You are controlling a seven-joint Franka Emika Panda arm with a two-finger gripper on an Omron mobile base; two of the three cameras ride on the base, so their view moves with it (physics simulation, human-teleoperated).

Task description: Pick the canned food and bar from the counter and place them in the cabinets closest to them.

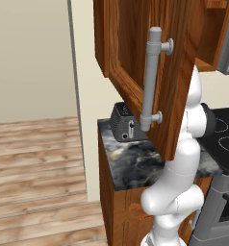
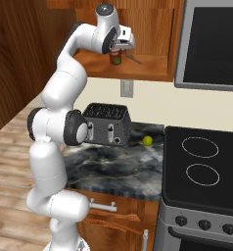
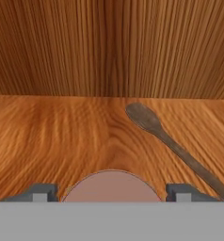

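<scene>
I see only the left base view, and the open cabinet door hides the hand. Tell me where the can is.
Observer: The can stands on the cabinet shelf, right below the gripper.
Operator: Report the fingers.
Observer: In the hand view the fingertips stand either side of the can with a gap on each side, so the gripper is open.
Operator: Name anything else on that shelf.
Observer: A spoon lies beside the can, not touching it.
</scene>
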